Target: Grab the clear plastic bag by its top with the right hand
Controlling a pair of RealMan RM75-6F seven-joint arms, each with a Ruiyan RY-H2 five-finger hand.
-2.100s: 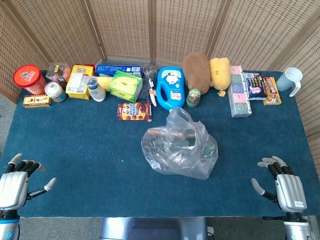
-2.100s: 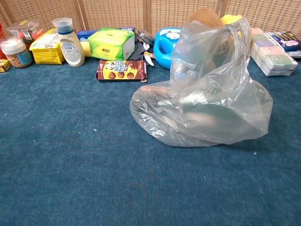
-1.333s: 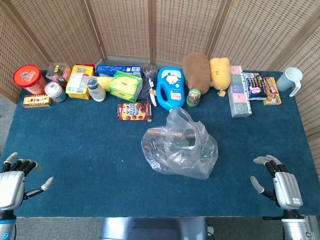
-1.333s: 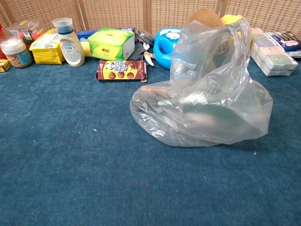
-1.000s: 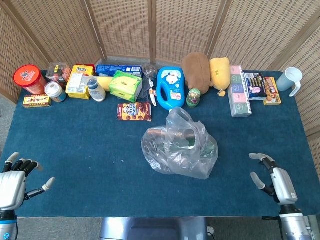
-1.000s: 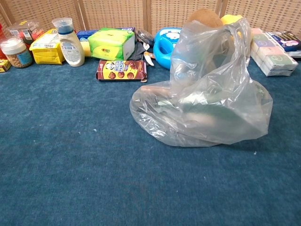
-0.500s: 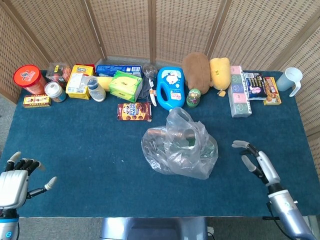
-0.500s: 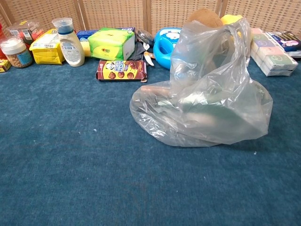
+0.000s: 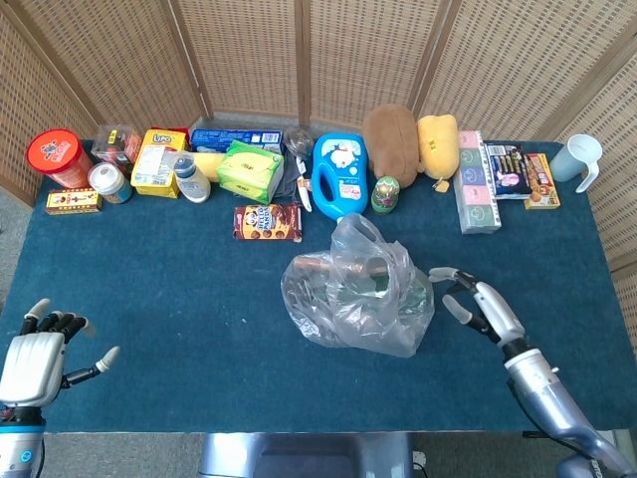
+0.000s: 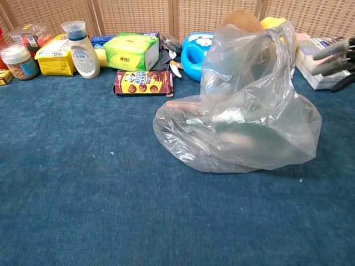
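Two hands show. Our right hand hovers just right of the crumpled clear plastic bag at the middle of the blue carpeted table, fingers spread, holding nothing. Our left hand sits near-left, fingers apart, empty.

overhead head view; low chest view
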